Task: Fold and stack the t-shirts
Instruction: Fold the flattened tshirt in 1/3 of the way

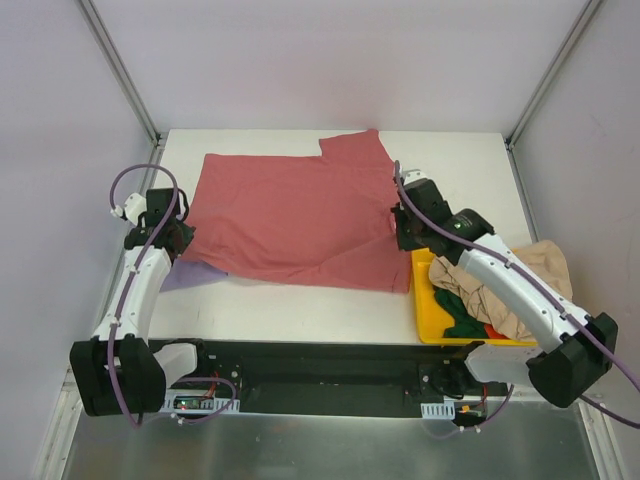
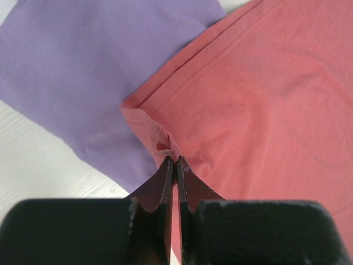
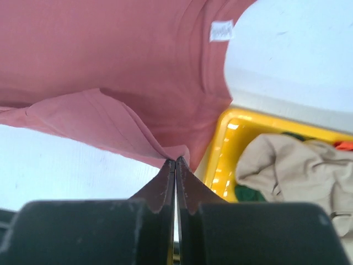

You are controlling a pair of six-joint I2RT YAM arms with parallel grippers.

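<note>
White table (image 1: pixel 300 312), pink-red t-shirt (image 1: pixel 290 220) spread wide!
Only our right wrist shows its tag (image 3: pixel 222 31); left gripper (image 2: pixel 175 160) and right gripper (image 3: pixel 175 162) pinch its edges.

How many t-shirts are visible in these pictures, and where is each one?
5. Pink-red shirt spread on the table; lavender shirt partly under its left edge; beige, green and orange-red ones piled in the yellow bin. More may be hidden there.
</note>
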